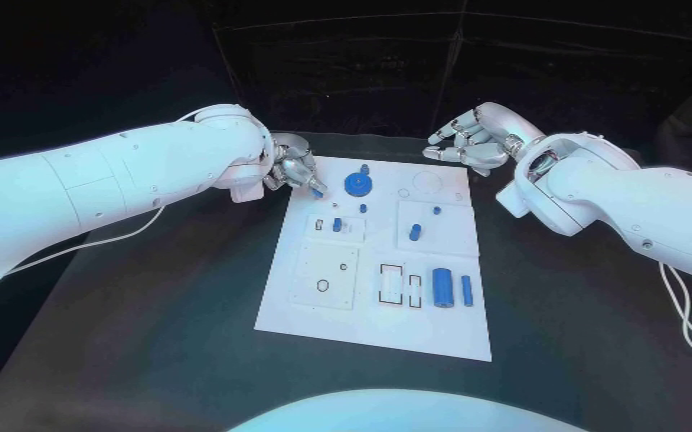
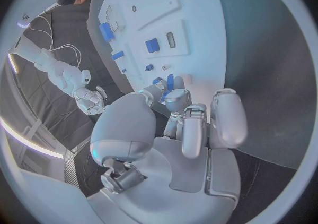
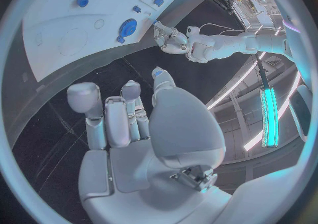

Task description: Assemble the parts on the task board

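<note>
Placement of a small blue plastic peg (image 1: pixel 316 192) looks like the step in hand: the left hand (image 1: pixel 293 169) pinches it between fingertips at the far left corner of the flat white rectangular task board (image 1: pixel 335 317). The left wrist view shows the peg (image 2: pixel 169 82) upright at the fingertips, just over the board's edge; whether it touches the surface I cannot tell.

To do it well, I judge: keep the peg vertical, line it over its socket before lowering, press straight down, and release only once it is seated. A tilt could jam it.

Right hand (image 1: pixel 472 141) hovers off the board's far right corner, fingers loosely curled, holding nothing visible.

On the board, by the round blue gear-like disc (image 1: pixel 359 186) near the far edge: the peg sits just left of it; small blue studs (image 1: pixel 338 223) stand nearer the robot from it; two blue cylinders (image 1: pixel 444 287) lie well apart from it, toward the near right corner.
</note>
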You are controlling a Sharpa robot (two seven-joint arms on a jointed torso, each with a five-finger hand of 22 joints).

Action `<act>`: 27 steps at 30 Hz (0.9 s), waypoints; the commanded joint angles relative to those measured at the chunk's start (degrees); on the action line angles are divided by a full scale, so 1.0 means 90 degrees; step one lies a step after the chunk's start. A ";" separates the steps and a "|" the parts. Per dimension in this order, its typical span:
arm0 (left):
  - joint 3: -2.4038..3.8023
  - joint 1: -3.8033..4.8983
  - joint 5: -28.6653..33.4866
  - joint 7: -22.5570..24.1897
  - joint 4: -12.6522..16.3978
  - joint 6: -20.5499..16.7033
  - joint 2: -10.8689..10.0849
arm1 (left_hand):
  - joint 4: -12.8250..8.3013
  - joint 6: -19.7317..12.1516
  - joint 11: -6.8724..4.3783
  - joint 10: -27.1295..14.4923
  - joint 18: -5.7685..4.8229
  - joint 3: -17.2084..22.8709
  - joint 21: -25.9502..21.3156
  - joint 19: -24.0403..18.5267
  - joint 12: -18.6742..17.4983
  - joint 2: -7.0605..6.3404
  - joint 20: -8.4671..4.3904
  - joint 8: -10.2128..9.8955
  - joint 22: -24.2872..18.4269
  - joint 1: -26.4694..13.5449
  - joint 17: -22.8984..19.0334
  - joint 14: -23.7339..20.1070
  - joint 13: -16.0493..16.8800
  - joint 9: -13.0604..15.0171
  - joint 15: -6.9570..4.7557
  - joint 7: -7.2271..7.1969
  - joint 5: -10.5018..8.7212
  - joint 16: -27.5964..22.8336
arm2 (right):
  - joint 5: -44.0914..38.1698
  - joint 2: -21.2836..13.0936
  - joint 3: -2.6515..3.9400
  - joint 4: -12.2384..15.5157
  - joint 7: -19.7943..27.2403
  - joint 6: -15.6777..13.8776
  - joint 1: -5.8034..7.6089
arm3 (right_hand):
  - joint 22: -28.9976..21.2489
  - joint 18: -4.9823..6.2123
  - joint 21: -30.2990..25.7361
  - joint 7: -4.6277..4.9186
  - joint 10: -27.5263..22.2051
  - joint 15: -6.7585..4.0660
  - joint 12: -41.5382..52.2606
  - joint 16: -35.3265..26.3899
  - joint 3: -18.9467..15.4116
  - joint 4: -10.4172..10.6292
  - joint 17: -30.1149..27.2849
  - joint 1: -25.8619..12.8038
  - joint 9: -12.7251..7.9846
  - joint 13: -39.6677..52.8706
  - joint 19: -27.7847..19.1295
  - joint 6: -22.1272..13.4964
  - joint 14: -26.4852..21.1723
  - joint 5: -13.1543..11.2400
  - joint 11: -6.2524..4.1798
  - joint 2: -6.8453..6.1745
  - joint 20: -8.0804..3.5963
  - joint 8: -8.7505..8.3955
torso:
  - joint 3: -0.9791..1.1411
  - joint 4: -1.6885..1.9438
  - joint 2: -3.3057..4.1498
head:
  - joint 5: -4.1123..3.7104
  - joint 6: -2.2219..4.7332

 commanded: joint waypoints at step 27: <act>-0.0250 -0.0403 -0.0844 0.0085 0.1485 -0.1020 -0.0813 | -0.0868 -0.0007 -0.0019 0.0131 -0.0031 0.1239 0.0070 0.0125 0.0131 -0.0171 -0.0010 0.0148 0.0107 -0.0211 0.1677 0.0672 0.0110 0.0042 -0.0012 -0.0016 0.0164 0.0021 | 0.0012 0.0011 0.0003 -0.0047 0.0026 0.0034 0.0012 | -0.0011 0.0080 -0.0025 -0.0012 -0.0045 -0.0028 -0.0016 -0.0036 -0.0035 0.0008 -0.0008 0.0018 0.0002 -0.0008 -0.0015 -0.0018 0.0227 0.0056 0.0007 0.0060 -0.0020 0.0044 | -0.0006 -0.0003 0.0013 | 0.0066 -0.0048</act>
